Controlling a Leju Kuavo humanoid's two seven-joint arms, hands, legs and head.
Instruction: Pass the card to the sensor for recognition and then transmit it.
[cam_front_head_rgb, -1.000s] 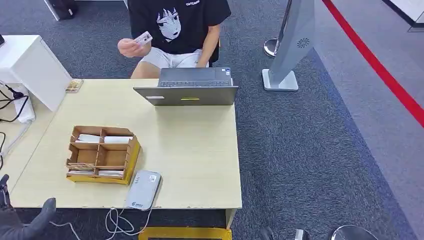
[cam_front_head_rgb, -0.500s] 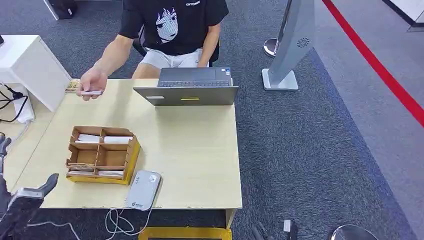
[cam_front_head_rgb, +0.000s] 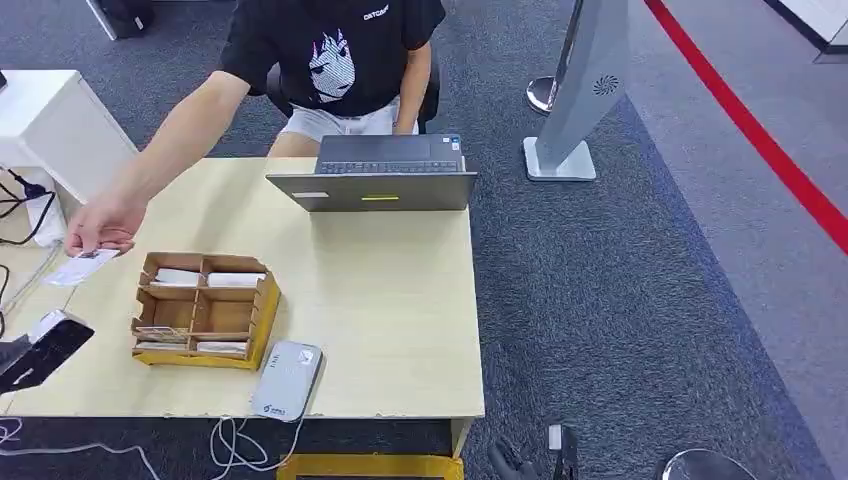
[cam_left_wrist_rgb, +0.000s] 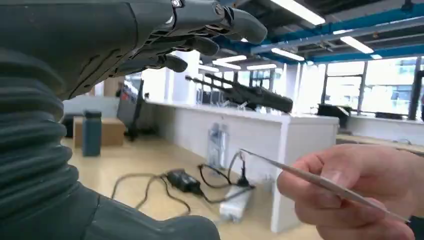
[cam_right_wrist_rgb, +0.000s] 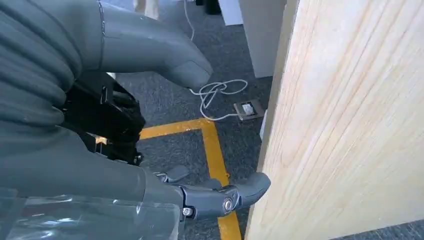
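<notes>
A: Head view first: where is the card (cam_front_head_rgb: 80, 266)?

B: Pinched in the person's hand (cam_front_head_rgb: 103, 226), held out over the left end of the table (cam_front_head_rgb: 380, 300), above the tabletop. Its long axis slants from the person's fingers down toward the robot's left hand (cam_front_head_rgb: 38, 350), and its face is turned up.

A: And from the left wrist?

B: The card (cam_left_wrist_rgb: 320, 182) shows edge-on as a thin line, one end in the person's fingers (cam_left_wrist_rgb: 320, 197), the free end pointing at the left hand (cam_left_wrist_rgb: 150, 45). The hand holds nothing, fingers spread and apart from the card.

A: What stands around?

B: A wooden compartment box (cam_front_head_rgb: 205, 308) sits between the card and the grey card reader (cam_front_head_rgb: 287, 379) at the near table edge. A laptop (cam_front_head_rgb: 375, 183) stands at the far edge.

A: Right hand?

B: The right hand (cam_right_wrist_rgb: 150, 125) hangs beside the table's side panel (cam_right_wrist_rgb: 350, 120), empty, thumb apart from the fingers, above a yellow floor line (cam_right_wrist_rgb: 215, 150) and a white cable (cam_right_wrist_rgb: 215, 95).
</notes>
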